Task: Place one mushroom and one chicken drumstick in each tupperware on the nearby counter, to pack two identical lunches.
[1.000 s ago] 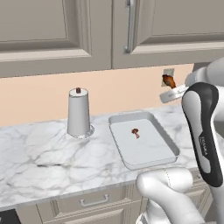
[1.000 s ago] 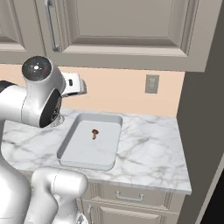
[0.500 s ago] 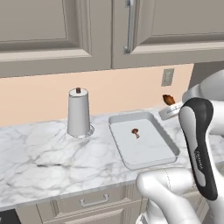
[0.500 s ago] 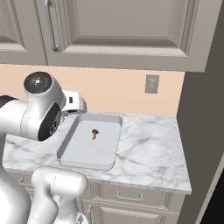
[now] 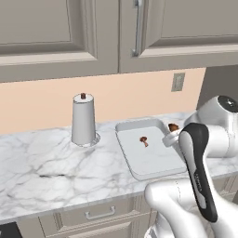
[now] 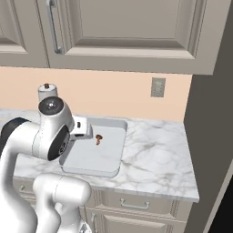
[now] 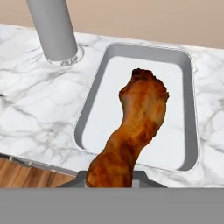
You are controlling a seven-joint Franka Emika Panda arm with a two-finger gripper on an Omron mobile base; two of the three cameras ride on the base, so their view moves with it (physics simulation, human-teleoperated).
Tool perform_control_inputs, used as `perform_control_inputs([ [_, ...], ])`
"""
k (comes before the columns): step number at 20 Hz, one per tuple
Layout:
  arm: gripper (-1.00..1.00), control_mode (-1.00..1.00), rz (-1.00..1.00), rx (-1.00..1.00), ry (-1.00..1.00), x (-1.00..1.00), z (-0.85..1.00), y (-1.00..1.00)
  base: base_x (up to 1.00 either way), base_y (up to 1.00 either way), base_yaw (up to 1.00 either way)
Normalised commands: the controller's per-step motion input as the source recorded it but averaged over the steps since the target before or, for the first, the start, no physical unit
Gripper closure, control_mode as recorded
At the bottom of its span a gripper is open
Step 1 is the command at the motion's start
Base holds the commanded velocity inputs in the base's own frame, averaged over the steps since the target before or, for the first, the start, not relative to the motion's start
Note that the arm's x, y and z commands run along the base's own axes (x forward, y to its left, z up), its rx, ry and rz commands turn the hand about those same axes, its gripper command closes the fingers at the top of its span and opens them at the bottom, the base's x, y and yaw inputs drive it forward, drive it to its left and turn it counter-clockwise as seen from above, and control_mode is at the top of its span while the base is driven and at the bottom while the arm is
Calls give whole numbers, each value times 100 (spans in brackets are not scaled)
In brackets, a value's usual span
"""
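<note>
My gripper point(image 5: 171, 134) is shut on a browned chicken drumstick point(image 7: 135, 131), whose meaty end point(image 5: 173, 126) shows just above the hand. It hangs low over the right side of the light grey tupperware point(image 5: 132, 160) on the marble counter point(image 5: 46, 158). A tiny mushroom point(image 5: 143, 140) with a reddish-brown cap lies inside the tray, toward its far end, and it also shows as the mushroom point(image 6: 98, 138) from the right. In the hand view the drumstick points out over the tupperware point(image 7: 87, 109) and hides the mushroom and my fingertips.
A tall grey cylinder point(image 5: 83, 120) with a brown knob stands on the counter left of the tray, near the wall. Wall cabinets hang above. An outlet point(image 6: 158, 87) sits on the peach wall. The counter point(image 6: 154, 154) ends at a dark panel on the right.
The gripper has come down with the drumstick, from up by the wall outlet to just above the tray's right side. The tray, mushroom and cylinder have stayed put.
</note>
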Motion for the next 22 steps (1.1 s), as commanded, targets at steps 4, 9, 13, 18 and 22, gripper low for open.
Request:
perform_control_inputs([
  [4, 100, -100, -3, 0, 12, 9, -63, 0, 0, 0, 0],
  [9, 100, -100, -3, 0, 9, 8, -58, 0, 0, 0, 0],
  [13, 100, -100, -3, 0, 1, 7, -62, 0, 0, 0, 0],
  [18, 100, -100, -11, 0, 5, 17, -49, 0, 0, 0, 0],
  [22, 100, -100, -16, 0, 7, 20, -36, 0, 0, 0, 0],
])
